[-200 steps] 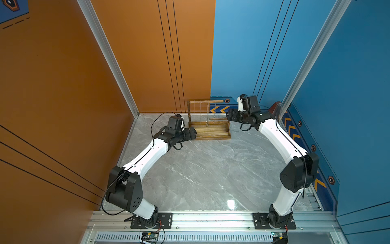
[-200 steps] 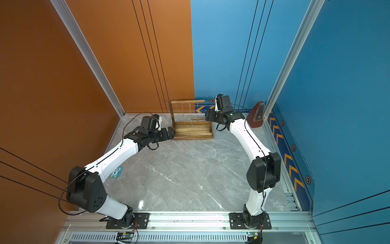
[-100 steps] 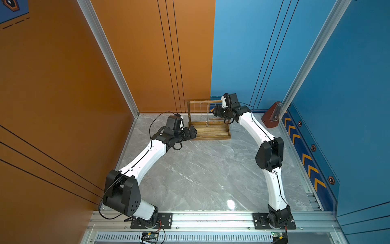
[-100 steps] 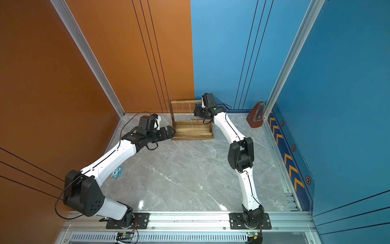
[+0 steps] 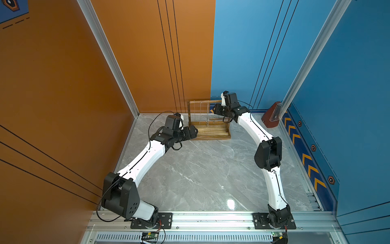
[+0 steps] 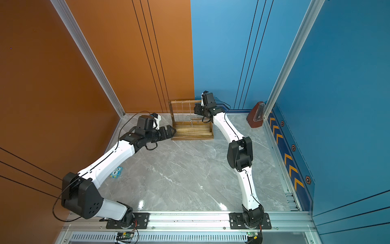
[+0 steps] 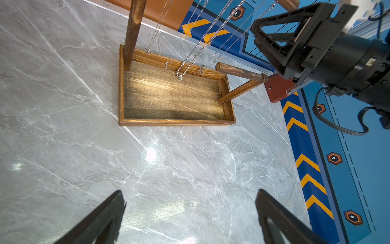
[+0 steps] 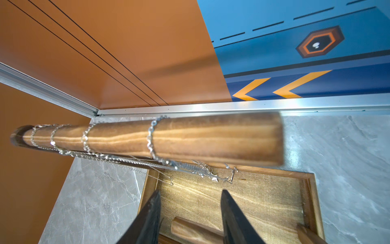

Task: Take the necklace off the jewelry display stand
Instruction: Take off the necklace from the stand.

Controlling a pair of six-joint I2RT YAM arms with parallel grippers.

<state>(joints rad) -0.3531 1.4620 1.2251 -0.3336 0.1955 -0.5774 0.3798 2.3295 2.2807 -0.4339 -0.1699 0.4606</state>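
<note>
A grey marbled tabletop (image 5: 200, 173) was enclosed by an orange wall (image 5: 147, 52) and a blue wall (image 5: 242, 52), which met behind the jewelry display stand (image 5: 211, 133) set at the table's far edge. The stand's shallow tray base (image 7: 175, 122) carried a short bar (image 7: 238, 71) over its right end. Four silver necklaces (image 8: 150, 139) were looped over the long crossbar (image 8: 211, 139), their pendants hanging low over the tray's rear rim. The left gripper (image 7: 189, 191), spread wide and holding nothing, was held high above the table, short of the tray. The right gripper (image 8: 190, 191), fingers partly apart with nothing between them, hovered above the tray near the crossbar's free end, short of the chains.
</note>
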